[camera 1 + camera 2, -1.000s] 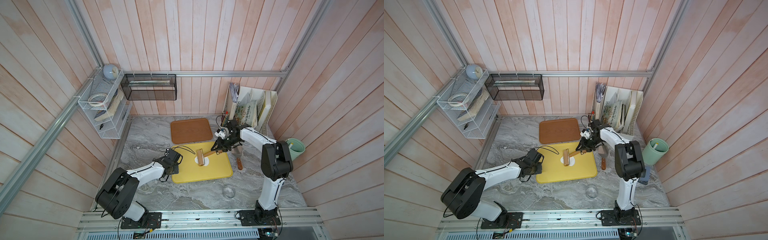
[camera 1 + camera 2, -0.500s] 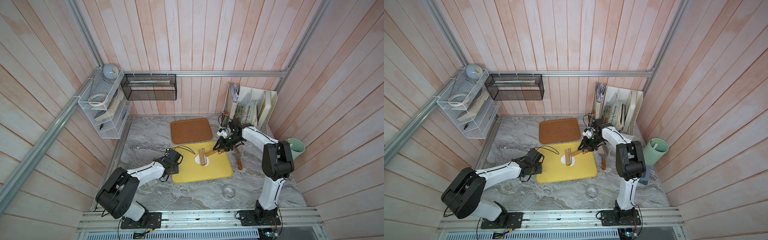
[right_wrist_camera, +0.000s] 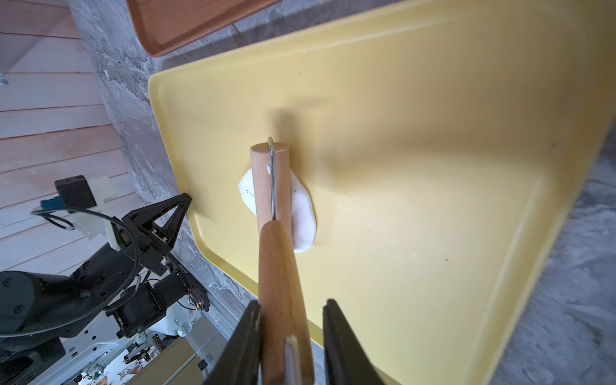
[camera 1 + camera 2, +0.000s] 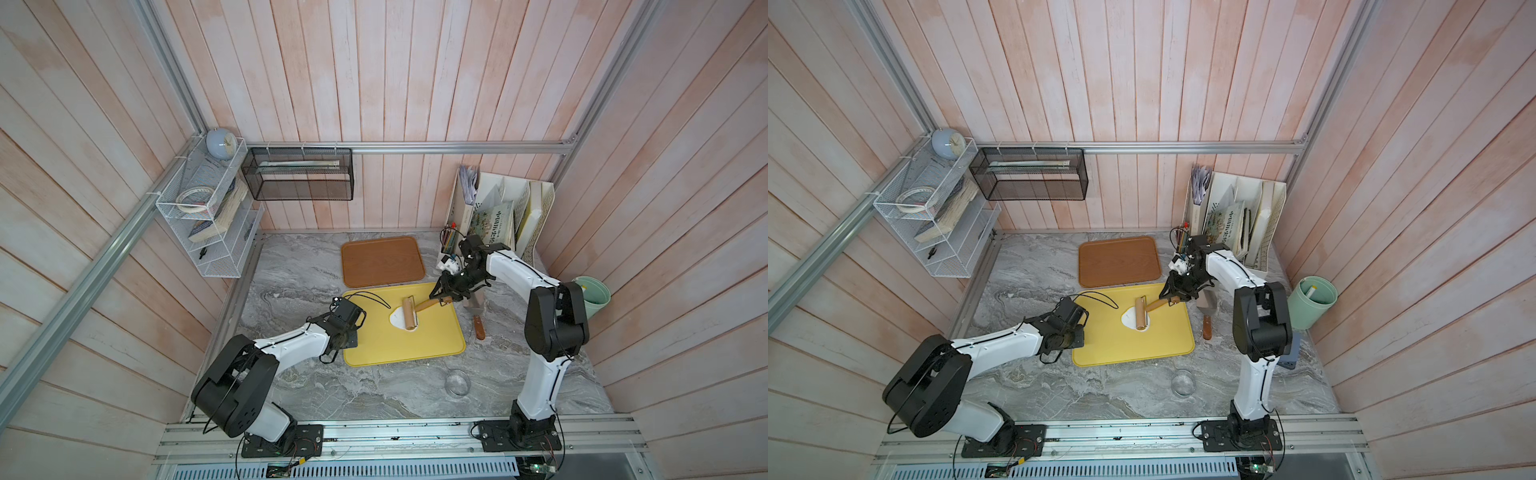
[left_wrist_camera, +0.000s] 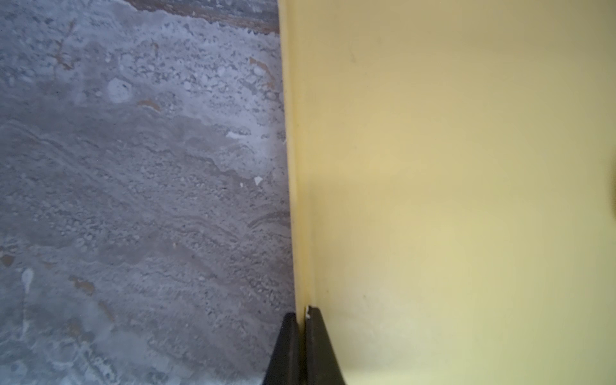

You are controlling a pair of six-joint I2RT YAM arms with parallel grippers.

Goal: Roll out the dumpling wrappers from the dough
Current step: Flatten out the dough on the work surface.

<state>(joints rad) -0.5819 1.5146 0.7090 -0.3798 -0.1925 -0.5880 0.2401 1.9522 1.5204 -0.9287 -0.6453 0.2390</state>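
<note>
The dough (image 4: 397,320) lies as a flattish white blob of irregular outline on the yellow tray (image 4: 407,349), in its far middle part. The yellow tray sits in the middle of the grey marbled counter (image 4: 299,274).

A wooden roller (image 4: 409,314) rests with its drum across the dough, so white shows on both sides of the drum in the right wrist view. Its handle slants up, away to the right and far. The right gripper (image 4: 442,300) grips the end of that handle over the tray's far right corner. In the right wrist view the handle runs between the two black fingers (image 3: 248,333), pressed against one of them.

The left gripper (image 5: 301,313) is closed on the tray's left rim, one finger outside over the counter and one inside over the yellow floor.

Just beyond the yellow tray, on its far side, lies a brown tray (image 4: 382,261). A scraper (image 4: 478,324) with a wooden handle lies on the counter just right of the yellow tray. A small glass dish (image 4: 457,382) stands near the tray's near right corner, apart from it.
</note>
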